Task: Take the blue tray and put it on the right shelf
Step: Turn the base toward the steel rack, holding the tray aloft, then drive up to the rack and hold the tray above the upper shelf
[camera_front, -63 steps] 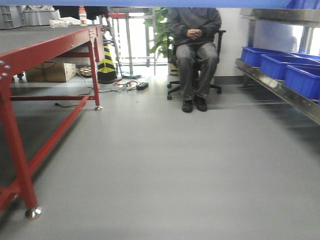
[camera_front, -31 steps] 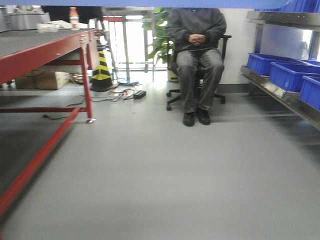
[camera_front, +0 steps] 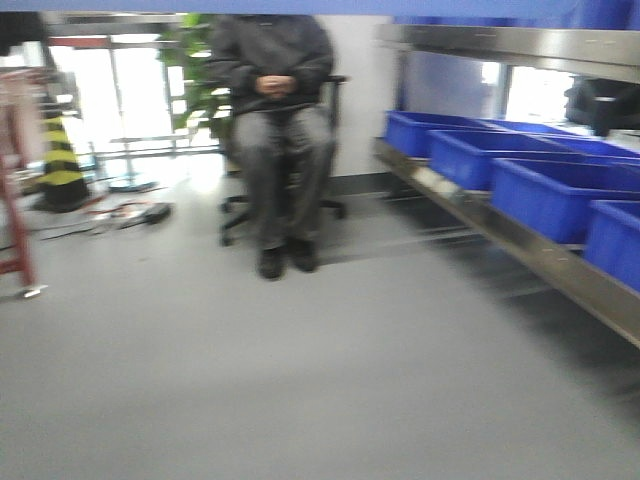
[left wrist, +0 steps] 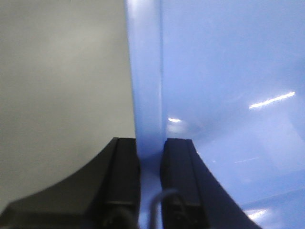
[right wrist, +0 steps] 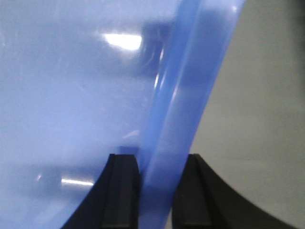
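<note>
The light-blue tray is held up between both arms. It shows as a thin blue strip [camera_front: 300, 6] along the top edge of the front view. My left gripper [left wrist: 150, 157] is shut on the tray's left rim [left wrist: 145, 71], with the glossy tray floor [left wrist: 228, 71] spreading to the right. My right gripper [right wrist: 159, 171] is shut on the opposite rim [right wrist: 190, 95], and the tray's inside [right wrist: 71, 95] lies to its left. The right shelf [camera_front: 520, 245], a steel rack with a shiny front rail, runs along the right side of the front view. Grey floor lies under both rims.
Several deep dark-blue bins [camera_front: 545, 195] fill the rack's lower level, under an upper steel level [camera_front: 500, 42]. A seated person [camera_front: 275, 120] on an office chair is ahead at centre-left. A striped cone [camera_front: 60, 155], floor cables [camera_front: 125, 215] and a red table leg [camera_front: 15, 230] are at the left.
The front view has swung right. The red table has slid out to the left edge, and the steel rack with its bins now fills the right half. Both grips on the tray hold.
</note>
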Robot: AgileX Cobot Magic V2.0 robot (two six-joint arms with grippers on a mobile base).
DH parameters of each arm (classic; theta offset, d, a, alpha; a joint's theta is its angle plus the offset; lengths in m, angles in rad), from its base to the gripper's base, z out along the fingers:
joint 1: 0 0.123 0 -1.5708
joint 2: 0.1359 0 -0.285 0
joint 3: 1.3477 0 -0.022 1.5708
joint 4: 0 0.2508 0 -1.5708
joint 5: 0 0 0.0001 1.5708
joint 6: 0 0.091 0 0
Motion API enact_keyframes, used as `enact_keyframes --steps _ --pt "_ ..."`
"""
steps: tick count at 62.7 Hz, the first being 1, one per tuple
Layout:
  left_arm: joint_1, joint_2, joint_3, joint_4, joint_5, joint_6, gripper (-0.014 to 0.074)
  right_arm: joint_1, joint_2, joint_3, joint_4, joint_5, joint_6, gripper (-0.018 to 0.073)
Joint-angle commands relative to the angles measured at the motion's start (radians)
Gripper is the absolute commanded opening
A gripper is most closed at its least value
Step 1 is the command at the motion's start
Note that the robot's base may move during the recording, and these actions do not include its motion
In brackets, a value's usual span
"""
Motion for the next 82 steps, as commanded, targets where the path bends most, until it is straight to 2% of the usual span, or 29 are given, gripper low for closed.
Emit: enact_keyframes --steps 1,82 --pt "-0.014 -0.032 -0.028 -0.055 -0.042 0.025 -0.0048 0.002 -0.025 -0.025 -0.027 -0.066 -0.041 0.0068" --pt "-0.013 -0.032 -0.028 -0.055 -0.044 0.025 -0.0048 0.002 0.004 -0.025 -0.027 -0.066 -0.041 0.0068"
